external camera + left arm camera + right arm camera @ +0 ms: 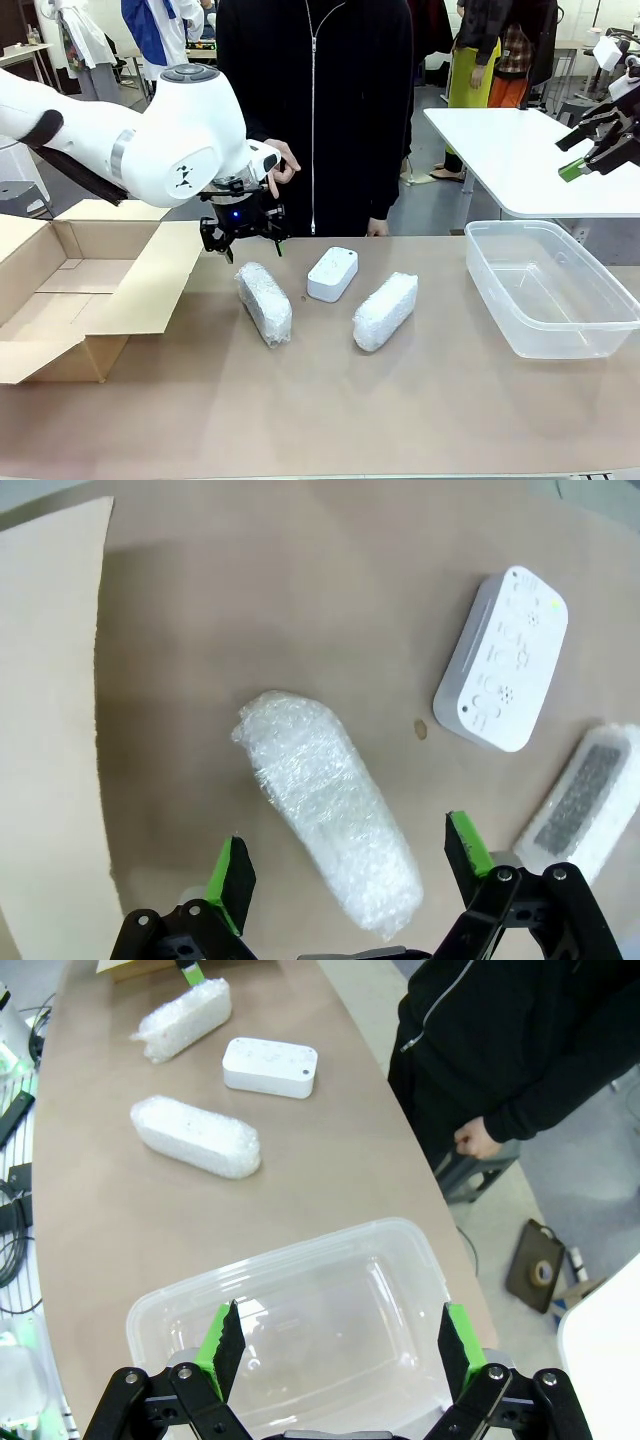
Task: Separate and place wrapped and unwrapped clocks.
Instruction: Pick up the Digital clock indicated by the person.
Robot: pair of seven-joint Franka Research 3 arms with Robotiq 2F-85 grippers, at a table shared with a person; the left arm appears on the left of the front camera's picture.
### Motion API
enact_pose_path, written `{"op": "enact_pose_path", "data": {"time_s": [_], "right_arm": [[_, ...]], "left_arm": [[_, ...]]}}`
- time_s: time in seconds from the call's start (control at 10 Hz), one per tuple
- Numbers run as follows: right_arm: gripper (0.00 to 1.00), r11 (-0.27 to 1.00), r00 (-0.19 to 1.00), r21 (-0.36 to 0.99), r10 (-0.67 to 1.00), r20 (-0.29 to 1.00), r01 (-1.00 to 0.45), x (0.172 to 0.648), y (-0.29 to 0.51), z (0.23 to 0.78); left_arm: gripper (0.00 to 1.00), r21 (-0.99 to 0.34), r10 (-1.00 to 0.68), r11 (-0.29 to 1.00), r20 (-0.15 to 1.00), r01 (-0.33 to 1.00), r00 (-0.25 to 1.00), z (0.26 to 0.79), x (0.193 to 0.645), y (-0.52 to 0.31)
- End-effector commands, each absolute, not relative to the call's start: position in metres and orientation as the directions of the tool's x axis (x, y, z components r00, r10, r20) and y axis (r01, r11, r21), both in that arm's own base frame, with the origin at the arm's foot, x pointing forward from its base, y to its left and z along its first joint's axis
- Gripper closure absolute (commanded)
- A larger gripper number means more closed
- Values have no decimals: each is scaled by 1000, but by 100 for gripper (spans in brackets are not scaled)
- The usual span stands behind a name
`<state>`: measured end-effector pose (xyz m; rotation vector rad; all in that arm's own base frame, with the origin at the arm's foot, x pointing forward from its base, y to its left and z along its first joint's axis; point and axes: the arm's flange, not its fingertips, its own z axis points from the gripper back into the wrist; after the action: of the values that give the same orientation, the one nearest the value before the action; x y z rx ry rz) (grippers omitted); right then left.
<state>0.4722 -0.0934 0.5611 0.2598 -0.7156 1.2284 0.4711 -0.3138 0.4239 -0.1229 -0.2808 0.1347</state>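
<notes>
While left pincer and right pincer gape, one wrapped clock sits cropped

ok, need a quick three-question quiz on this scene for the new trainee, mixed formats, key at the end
1. How many oblong bundles in whitish bubble wrap flank the bare white rounded-rectangular plastic clock?
2. True or false: the clear rectangular plastic tub is empty.
3. The left arm's open jaws hover over: A) the clock, B) the bundle nearer the brown cardboard box, C) the tub.
Key: 1. two; 2. true; 3. B.
</notes>
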Motion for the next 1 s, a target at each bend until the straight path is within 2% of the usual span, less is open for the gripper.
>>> {"op": "enact_pose_path", "data": {"time_s": [0.0, 0.2, 0.5, 0.9], "right_arm": [[0, 335, 147, -186, 758, 635, -924, 472, -92, 560], [0, 335, 147, -186, 758, 635, -924, 472, -92, 560], [0, 335, 147, -186, 758, 635, -924, 472, -92, 560], [0, 335, 147, -186, 758, 635, -924, 472, -92, 560]], "left_arm": [[0, -187, 264, 958, 274, -218, 925, 420, 479, -331], [0, -203, 316, 941, 227, -273, 921, 407, 484, -335], [0, -128, 351, 934, 176, -332, 920, 387, 486, -336], [0, -100, 341, 939, 133, -330, 931, 358, 494, -337]]}}
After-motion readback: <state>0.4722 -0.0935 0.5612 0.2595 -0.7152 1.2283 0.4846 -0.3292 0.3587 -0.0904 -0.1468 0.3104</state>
